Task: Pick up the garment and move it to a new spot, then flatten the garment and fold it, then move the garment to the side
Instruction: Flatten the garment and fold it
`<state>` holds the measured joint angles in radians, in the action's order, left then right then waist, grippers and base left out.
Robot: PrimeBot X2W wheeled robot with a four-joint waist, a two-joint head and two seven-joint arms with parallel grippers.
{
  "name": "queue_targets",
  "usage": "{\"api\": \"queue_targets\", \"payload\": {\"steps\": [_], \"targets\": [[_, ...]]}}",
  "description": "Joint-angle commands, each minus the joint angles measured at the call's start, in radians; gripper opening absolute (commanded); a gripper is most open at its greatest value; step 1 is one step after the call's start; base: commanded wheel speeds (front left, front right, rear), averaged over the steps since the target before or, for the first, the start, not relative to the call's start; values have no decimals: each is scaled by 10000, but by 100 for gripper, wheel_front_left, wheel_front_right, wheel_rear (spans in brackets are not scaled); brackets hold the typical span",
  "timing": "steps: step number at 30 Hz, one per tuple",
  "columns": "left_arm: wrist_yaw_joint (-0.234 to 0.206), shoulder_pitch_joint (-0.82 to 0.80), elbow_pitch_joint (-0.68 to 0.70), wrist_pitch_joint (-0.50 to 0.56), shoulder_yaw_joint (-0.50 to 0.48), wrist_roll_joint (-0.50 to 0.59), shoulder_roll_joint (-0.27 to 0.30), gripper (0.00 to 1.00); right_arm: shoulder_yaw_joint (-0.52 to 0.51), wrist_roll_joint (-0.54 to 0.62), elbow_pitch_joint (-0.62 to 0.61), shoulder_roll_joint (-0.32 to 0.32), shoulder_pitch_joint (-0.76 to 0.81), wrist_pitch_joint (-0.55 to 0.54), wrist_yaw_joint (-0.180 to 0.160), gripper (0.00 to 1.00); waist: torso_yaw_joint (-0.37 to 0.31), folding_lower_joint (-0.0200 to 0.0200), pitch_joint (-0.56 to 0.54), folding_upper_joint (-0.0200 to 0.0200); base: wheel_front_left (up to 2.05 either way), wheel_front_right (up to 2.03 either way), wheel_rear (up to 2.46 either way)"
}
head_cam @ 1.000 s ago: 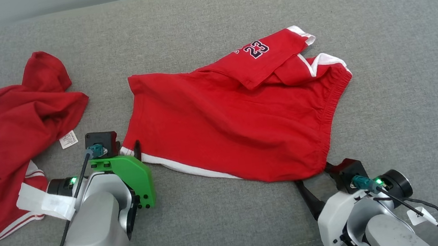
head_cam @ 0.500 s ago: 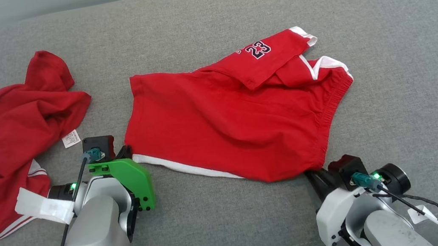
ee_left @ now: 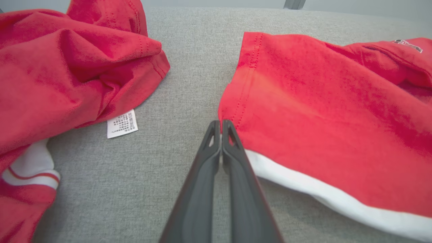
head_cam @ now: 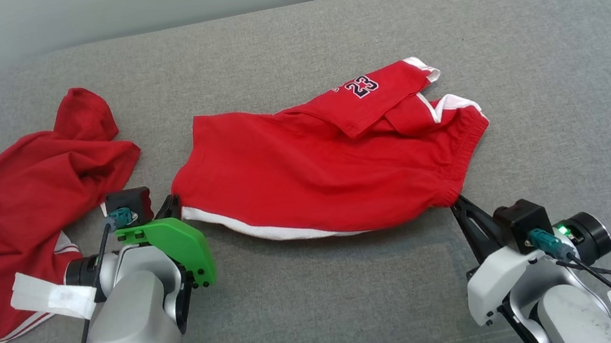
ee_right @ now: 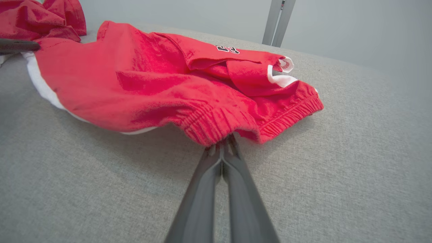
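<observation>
Head view: the red shorts lie half lifted on the grey cushion between left gripper and right gripper; I judge the pick-up-and-move step is in hand. Left wrist view: fingers pressed together on the hem corner; a red shirt lies near on the left, so the carry should go right. Right wrist view: fingers pinch the waistband, one leg folded over

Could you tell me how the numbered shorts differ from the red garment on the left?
The shorts are spread fairly flat, while the red garment lies crumpled. The shorts are pinched at two corners by the left gripper and right gripper; the red garment is held by neither. Both are red with white trim.
</observation>
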<state>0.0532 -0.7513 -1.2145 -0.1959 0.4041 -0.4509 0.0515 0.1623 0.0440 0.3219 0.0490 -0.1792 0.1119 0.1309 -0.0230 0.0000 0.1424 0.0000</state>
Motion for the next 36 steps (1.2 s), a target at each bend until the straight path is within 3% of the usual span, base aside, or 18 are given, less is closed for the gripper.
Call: {"api": "queue_targets", "payload": {"steps": [1,8,16,17,18,19,26,36], "targets": [[70,-218,33,-102,-39,-149,8,0,-77,-97,-331,28,170,-165,-3,0,-49,0,-198,0,0,0,0],[179,-339,349,-294,-67,-420,2,0,-238,-472,-1819,328,433,-958,-3,0,-164,0,-604,0,0,0,0],[64,-34,456,-170,202,-590,9,0,-14,-790,-2047,520,1010,-1998,-3,0,-166,0,-682,0,0,0,0],[62,41,461,-157,258,-602,5,0,10,-775,-2014,514,1106,-2093,-3,18,-162,0,-661,0,0,0,0],[34,86,484,-220,307,-593,5,45,5,-771,-1942,501,1197,-2203,-3,78,-153,0,-636,0,0,0,0],[-24,133,459,-253,359,-526,7,100,26,-767,-1853,489,1296,-2309,-3,100,-142,0,-612,0,0,0,0],[-200,374,306,-419,499,-488,13,100,316,-668,-1062,445,1504,-2228,-3,100,0,0,-353,0,0,0,0],[-316,19,166,-534,452,-670,50,100,943,-162,475,250,528,-1165,-3,100,172,0,179,0,0,0,0]]}}
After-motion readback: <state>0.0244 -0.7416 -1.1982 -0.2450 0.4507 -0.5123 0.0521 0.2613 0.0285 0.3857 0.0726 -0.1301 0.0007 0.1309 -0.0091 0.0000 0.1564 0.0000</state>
